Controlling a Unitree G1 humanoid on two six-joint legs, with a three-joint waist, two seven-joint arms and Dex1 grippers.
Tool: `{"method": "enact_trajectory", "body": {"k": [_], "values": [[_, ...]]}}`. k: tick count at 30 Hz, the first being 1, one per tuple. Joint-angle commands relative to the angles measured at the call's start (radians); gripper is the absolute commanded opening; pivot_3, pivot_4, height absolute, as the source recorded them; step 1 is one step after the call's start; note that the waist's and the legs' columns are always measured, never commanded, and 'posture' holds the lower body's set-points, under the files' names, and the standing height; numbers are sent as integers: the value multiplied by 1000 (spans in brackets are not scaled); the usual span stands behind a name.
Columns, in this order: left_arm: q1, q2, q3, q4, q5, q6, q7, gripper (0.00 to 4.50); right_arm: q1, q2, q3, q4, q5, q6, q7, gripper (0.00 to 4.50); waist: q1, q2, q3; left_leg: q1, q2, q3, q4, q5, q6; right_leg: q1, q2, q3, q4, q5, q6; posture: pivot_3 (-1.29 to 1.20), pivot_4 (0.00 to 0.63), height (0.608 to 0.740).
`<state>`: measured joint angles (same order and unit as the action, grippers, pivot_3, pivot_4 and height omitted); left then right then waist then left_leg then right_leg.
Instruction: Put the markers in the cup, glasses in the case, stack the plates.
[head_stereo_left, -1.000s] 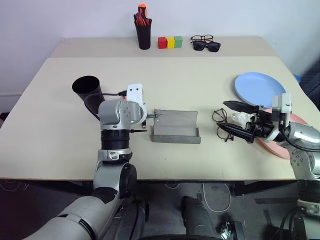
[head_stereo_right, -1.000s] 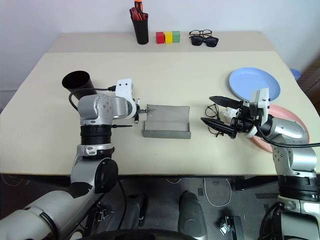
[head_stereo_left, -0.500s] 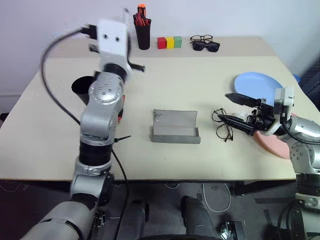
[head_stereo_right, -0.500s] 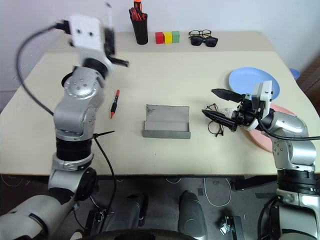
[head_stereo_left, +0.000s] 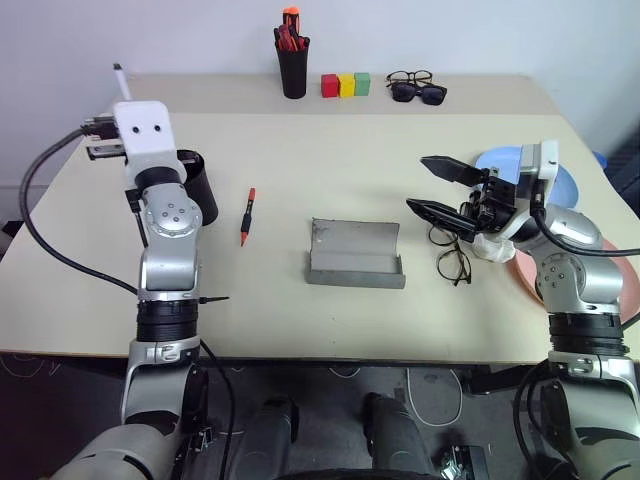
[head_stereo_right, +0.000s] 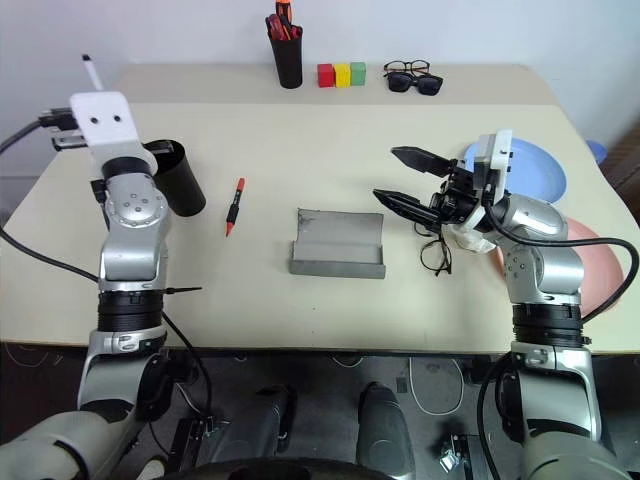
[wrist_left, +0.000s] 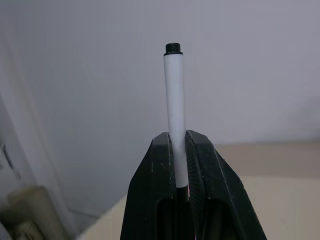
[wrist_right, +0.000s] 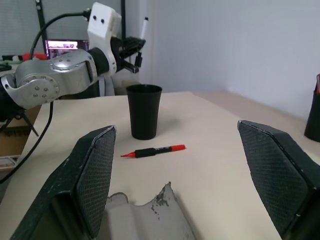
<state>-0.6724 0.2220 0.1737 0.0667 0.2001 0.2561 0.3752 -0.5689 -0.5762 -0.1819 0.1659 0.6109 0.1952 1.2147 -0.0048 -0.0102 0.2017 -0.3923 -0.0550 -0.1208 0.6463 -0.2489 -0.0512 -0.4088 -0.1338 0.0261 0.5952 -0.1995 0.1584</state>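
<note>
The left gripper (wrist_left: 176, 150) holds the white marker (wrist_left: 175, 115), raised beside the cup (head_stereo_left: 196, 186). The right gripper (head_stereo_left: 432, 187) is wide, above the glasses (head_stereo_left: 451, 252). On the surface (head_stereo_left: 330, 180), the red marker (head_stereo_left: 246, 215) lies between cup and open case (head_stereo_left: 356, 254).

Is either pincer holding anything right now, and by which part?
The left pincer pinches the white marker at its lower end, capped tip upward. The right pincer is open, holding nothing.

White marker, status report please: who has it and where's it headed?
Left pincer shut on white marker, raised beside cup. Right pincer open above glasses. Red marker on table. Nothing over the cup.
</note>
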Motion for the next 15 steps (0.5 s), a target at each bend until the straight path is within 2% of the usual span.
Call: {"method": "enact_trajectory", "body": {"k": [1, 5, 8, 11, 15], "values": [[-11, -24, -2, 19, -17, -34, -3, 202, -33, 2, -14, -5, 3, -26, 2, 3973, -4, 0, 0, 0, 0, 0, 0, 0, 0, 0, 0, 0, 0, 0, 0, 0, 150, 740], [-18, -50, -8, 50, -25, -43, -7, 202, -26, -3, -19, -16, 6, -23, 0, 3973, -11, 0, 0, 0, 0, 0, 0, 0, 0, 0, 0, 0, 0, 0, 0, 0, 150, 740], [-1, -63, -9, 29, -27, -18, -18, 1116, -18, -11, -25, -27, 10, -16, -5, 3973, -10, 0, 0, 0, 0, 0, 0, 0, 0, 0, 0, 0, 1, 0, 0, 0, 150, 740], [32, -66, -14, -19, -42, -19, -56, 2570, -14, -21, -33, -26, 10, -13, -7, 3973, -9, 0, 0, 0, 0, 0, 0, 0, 0, 0, 0, 0, 1, 0, 0, 0, 150, 740], [41, -93, -24, -131, -110, 46, -143, 2570, -11, -24, -37, -20, 8, -17, -14, 3973, -7, 0, 0, 0, 0, 0, 0, 0, 0, 0, 0, 0, 1, 0, 0, 0, 150, 740]]}}
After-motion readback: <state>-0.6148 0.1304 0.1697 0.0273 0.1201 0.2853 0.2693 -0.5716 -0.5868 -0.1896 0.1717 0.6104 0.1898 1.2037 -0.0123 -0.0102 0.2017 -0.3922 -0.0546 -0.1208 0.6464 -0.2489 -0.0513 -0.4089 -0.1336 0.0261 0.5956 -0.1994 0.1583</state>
